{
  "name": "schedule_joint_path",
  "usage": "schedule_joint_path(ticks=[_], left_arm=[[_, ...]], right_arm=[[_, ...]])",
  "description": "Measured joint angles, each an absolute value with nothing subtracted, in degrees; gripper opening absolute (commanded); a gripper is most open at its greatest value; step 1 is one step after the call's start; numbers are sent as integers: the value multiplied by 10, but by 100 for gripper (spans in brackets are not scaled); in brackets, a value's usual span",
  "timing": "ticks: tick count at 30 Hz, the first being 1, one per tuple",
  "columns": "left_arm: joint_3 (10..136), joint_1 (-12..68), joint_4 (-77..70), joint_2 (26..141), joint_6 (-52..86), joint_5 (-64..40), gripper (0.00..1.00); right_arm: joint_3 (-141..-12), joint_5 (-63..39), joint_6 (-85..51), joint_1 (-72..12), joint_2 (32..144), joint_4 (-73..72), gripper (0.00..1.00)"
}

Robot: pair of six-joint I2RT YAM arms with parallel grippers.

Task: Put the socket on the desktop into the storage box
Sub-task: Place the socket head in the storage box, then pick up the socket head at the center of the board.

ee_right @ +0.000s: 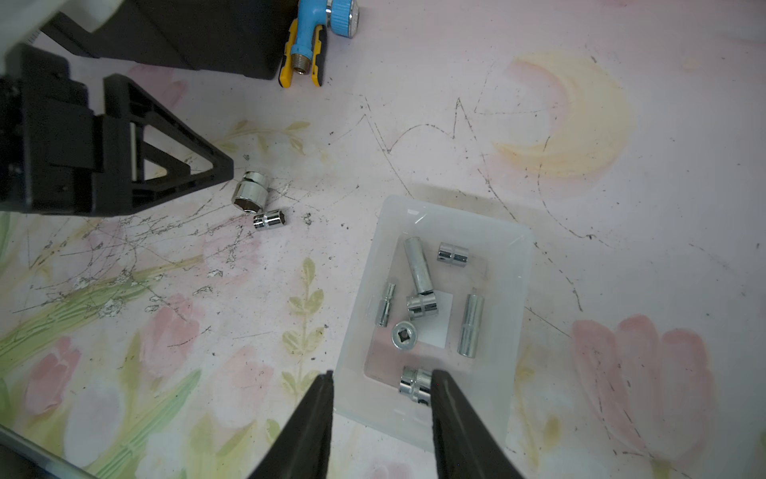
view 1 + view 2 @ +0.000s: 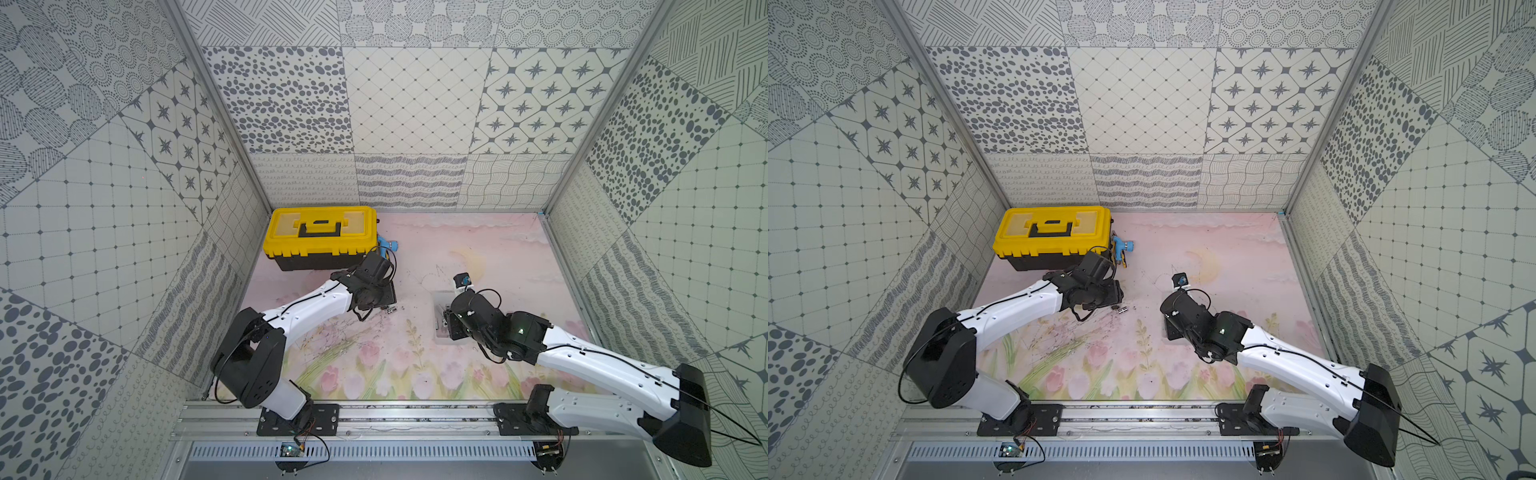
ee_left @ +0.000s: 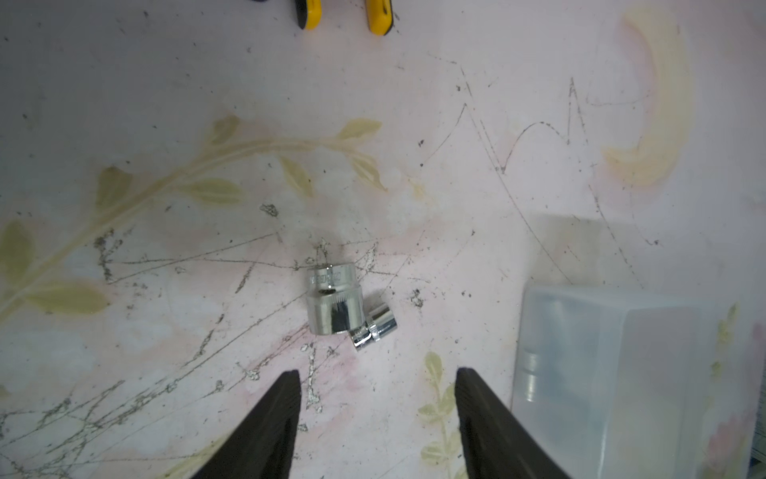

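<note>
Left gripper (image 3: 377,373) hangs open, empty, just short of the large socket (image 3: 329,305) touching the small socket (image 3: 375,327) on the worktop (image 3: 166,352); right gripper (image 1: 381,373) gapes, gripping nothing, over the storage box (image 1: 456,215); its finger partly hides a boxed socket (image 1: 414,383).

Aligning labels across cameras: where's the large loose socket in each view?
Top view: large socket just right of left arm.
Top view: large socket, same spot.
Left wrist: large socket mid-frame.
Right wrist: large socket, clear of storage box.
Landmark: small socket against it.
</note>
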State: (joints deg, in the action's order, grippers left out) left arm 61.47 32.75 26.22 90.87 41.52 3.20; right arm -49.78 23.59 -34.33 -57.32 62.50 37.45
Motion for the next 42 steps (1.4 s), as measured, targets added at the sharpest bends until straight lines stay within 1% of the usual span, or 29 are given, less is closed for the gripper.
schedule_joint_path(ticks=[6, 12, 18, 29, 31, 36, 39, 42], left_arm=[[655, 325, 285, 978, 401, 52, 62], [693, 324, 307, 1030, 389, 70, 59], [720, 322, 328, 1066, 383, 82, 51], [743, 320, 365, 1104, 376, 83, 46], [741, 320, 369, 1103, 376, 83, 42], [736, 320, 375, 1104, 375, 83, 39], [737, 320, 379, 1105, 374, 83, 32], [737, 320, 380, 1105, 373, 83, 21]], right_arm=[[-498, 236, -346, -582, 624, 375, 41], [-498, 236, -349, -583, 608, 375, 39], [-497, 234, -352, -583, 594, 375, 38], [-490, 237, -351, -584, 573, 376, 37], [-490, 237, -351, -584, 570, 376, 37], [-489, 237, -351, -584, 567, 376, 37], [-489, 237, -351, -584, 567, 376, 36], [-489, 237, -351, -584, 566, 376, 36]])
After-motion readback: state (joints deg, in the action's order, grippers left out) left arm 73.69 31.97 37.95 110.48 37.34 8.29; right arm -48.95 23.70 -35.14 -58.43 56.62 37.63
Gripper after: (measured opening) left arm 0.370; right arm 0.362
